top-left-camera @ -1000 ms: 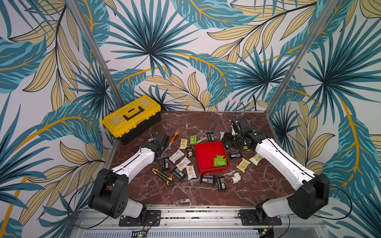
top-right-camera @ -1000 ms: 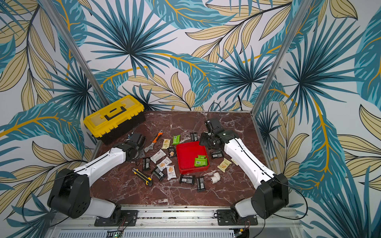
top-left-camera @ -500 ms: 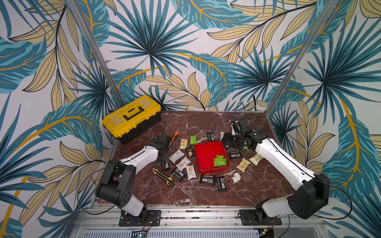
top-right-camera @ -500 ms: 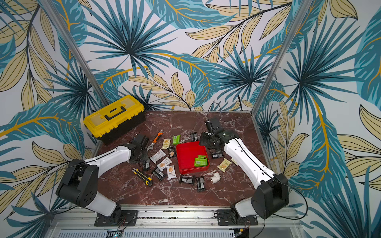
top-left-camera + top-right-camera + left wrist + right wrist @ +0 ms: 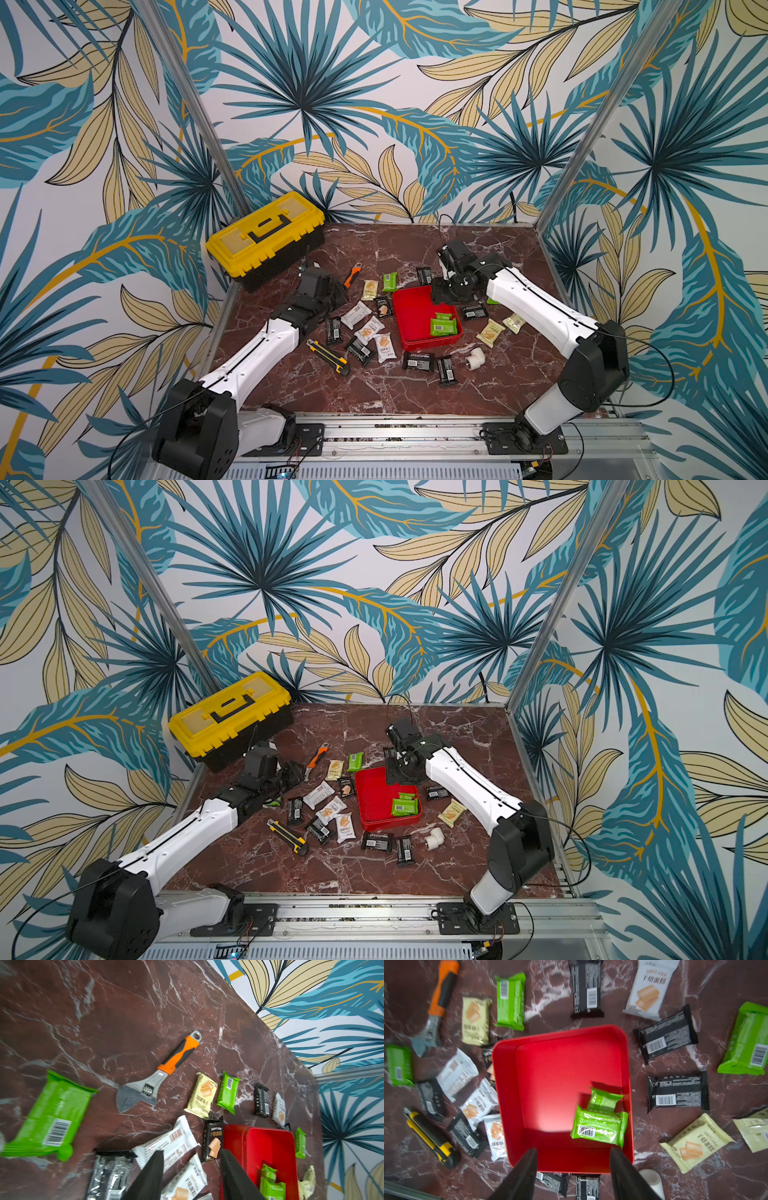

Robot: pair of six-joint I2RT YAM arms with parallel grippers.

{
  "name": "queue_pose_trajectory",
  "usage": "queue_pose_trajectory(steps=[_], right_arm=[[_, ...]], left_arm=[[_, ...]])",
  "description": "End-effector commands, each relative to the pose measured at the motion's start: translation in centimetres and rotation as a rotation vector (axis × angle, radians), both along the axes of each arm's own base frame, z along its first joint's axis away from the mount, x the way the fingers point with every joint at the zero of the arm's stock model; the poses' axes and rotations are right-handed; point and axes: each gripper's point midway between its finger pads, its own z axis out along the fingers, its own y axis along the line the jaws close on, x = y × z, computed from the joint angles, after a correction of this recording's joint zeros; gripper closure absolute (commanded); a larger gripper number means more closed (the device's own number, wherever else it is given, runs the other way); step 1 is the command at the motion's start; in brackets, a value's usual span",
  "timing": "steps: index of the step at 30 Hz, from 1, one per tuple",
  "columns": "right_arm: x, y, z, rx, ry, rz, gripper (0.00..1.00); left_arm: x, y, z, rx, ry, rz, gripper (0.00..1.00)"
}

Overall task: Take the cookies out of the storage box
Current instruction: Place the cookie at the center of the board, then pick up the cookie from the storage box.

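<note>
Two green cookies (image 5: 600, 1126) lie overlapped in the storage box (image 5: 504, 1105) corner toward the front-right of the desk (image 5: 374, 395), light, crinkly, probably slippery (pinch the upper packet across its narrow width), with right fingers (image 5: 521, 1174) and left fingers (image 5: 147, 1174) both spread and empty.

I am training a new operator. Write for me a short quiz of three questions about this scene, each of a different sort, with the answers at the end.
1. Which colour are the cookie packets lying inside the red storage box? A) black B) green C) cream
2. True or false: the right gripper is shut on one of those packets.
3. Fill in: the orange-handled tool lying near the left gripper is an adjustable ____.

Key: 1 B. 2 False: it is open and empty above the box. 3 wrench.
</note>
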Motion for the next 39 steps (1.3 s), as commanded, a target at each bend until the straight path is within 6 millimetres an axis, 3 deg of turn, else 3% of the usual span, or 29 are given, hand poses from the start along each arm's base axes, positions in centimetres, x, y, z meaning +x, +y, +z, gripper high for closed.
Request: queue_pose_trajectory(steps=[1, 11, 24, 35, 39], right_arm=[[-2.5, -1.5, -2.0, -0.144, 0.126, 0.031, 0.37], [-3.6, -0.2, -6.6, -0.088, 0.207, -0.085, 0.26], [-2.9, -1.7, -10.1, -0.184, 0.196, -0.153, 0.22], [-1.2, 1.0, -11.0, -0.079, 0.140, -0.103, 0.22], [-0.5, 3.3, -10.1, 0.001, 0.130, -0.066, 0.23]], left_arm=[[1.1, -1.5, 1.5, -0.152, -0.066, 0.005, 0.51], [1.4, -1.3, 1.2, -0.162, -0.064, 0.032, 0.51], [0.9, -0.4, 1.0, -0.117, -0.036, 0.061, 0.51], [0.9, -0.3, 1.6, -0.123, -0.049, 0.065, 0.51], [1.1, -0.4, 2.2, -0.129, -0.063, 0.065, 0.51]])
